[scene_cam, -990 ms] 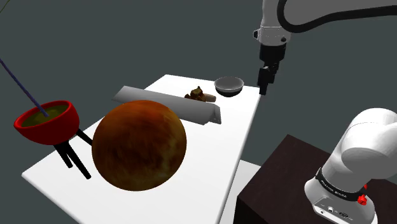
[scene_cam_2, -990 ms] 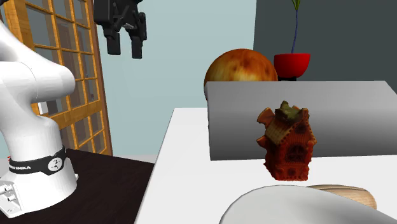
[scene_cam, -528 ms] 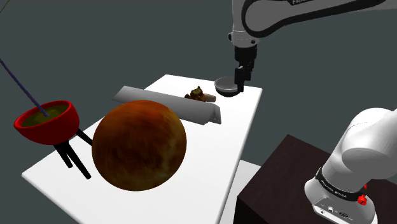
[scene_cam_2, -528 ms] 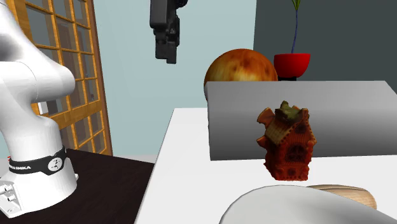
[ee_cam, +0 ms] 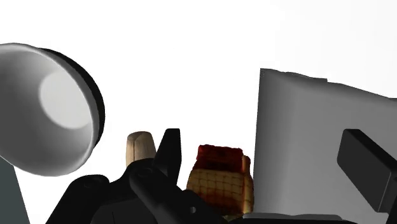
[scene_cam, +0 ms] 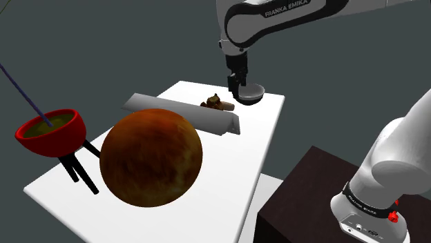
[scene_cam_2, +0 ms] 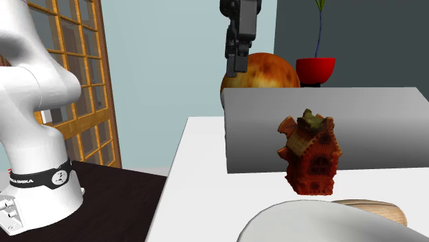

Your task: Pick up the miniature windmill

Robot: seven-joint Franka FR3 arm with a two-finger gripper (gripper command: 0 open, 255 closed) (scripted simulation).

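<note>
Hovering over the white desk [scene_cam: 259, 145] with fingers apart, the gripper [scene_cam: 235, 88] hangs above the miniature windmill [scene_cam_2: 311, 155], upright between grey box [scene_cam_2: 371, 127] and bowl [scene_cam: 254, 94], so descent, grasp and lift all remain!

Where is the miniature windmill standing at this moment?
In the shoulder view, the windmill stands at the far end of the white table, between the long grey block and the grey bowl.
</note>
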